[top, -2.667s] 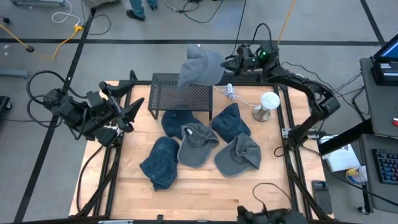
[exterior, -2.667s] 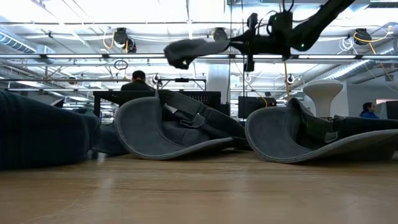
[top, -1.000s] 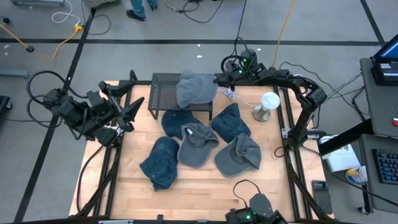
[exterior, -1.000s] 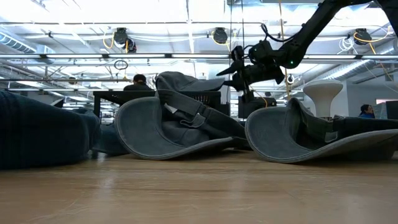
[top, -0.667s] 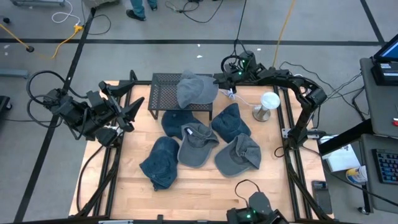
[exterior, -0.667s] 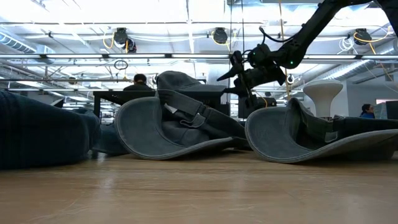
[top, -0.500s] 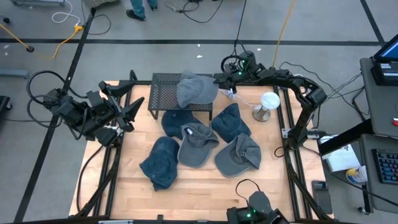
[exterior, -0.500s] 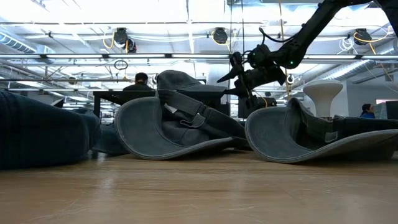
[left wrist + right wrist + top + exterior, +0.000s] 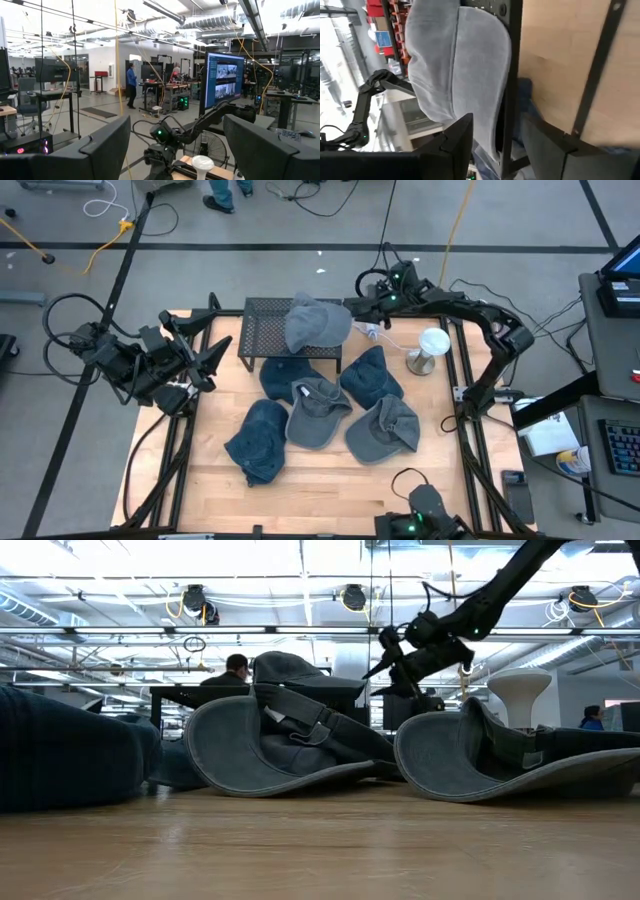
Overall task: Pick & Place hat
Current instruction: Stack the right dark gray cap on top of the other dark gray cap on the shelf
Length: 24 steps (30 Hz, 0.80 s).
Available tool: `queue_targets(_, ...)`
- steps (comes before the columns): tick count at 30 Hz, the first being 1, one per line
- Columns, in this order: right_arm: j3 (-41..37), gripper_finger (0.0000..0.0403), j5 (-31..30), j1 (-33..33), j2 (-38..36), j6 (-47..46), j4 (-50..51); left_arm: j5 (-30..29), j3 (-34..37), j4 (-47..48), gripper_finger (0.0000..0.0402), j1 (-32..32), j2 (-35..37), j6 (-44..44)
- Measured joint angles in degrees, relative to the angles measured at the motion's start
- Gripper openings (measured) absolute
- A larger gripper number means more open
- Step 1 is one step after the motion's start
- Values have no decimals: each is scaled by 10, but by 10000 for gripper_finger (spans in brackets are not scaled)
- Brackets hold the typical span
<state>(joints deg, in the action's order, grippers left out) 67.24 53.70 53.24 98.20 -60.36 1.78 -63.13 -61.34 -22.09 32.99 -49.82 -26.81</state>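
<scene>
No readable writing shows on any hat. Lower centre, five dark and grey caps [image 9: 318, 412] crowd the wooden table [image 9: 210, 470], bare board left and front. Above them the light grey hat [image 9: 315, 321] lies soft-crowned on the black mesh rack [image 9: 268, 330]. Right gripper [image 9: 352, 307], just beside its brim, fingers parted, holds nothing. Left gripper [image 9: 215, 352] waits wide at left edge

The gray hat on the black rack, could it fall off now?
Maybe. The gray hat lies over the black rack's right end, its brim past the edge, so it might slide down onto the hats on the table. The right tool, open, sits right beside the brim and could snag it. The left tool waits far off.
</scene>
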Motion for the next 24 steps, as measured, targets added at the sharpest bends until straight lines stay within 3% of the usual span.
queue_targets(14,0,155,-91,-4,-173,147,141,0,0,0,319,0,0,-15)
queue_targets(24,0,155,-191,-108,-300,236,270,2,0,0,319,0,0,-27)
